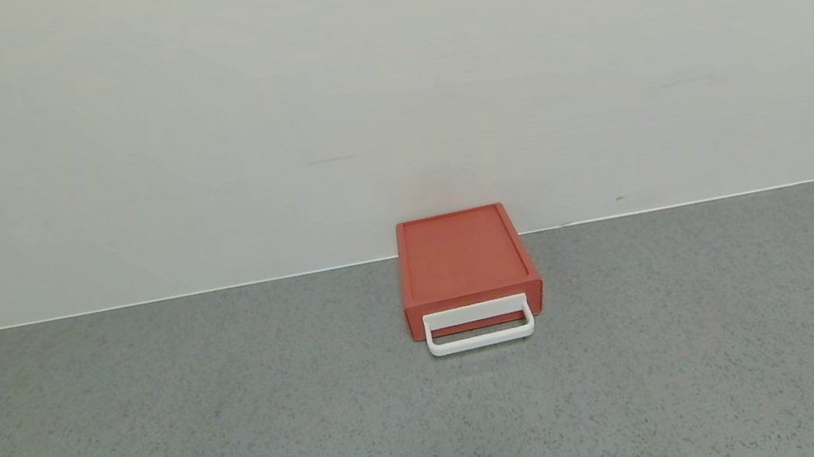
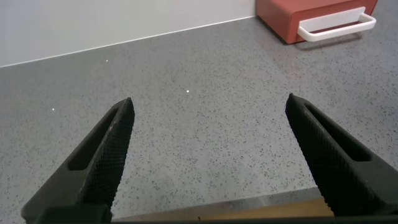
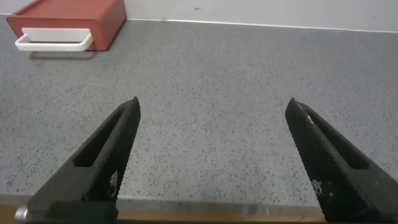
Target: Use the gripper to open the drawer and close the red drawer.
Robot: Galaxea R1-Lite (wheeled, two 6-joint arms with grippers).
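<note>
closed drawer (image 1: pixel 467 268), both grippers apart

Even, soft light fills all three views, bright without harshness. The speckled grey stone-look table (image 1: pixel 159 440) carries a few tiny white glints, one in the head view near the front edge and several in the left wrist view. The small flat orange-red plastic drawer box (image 1: pixel 463 260) throws only a faint, short shadow under its white loop handle (image 1: pixel 481 337). The pale wall (image 1: pixel 267 102) is evenly lit, with faint smudges. Focus is sharp throughout.
</note>
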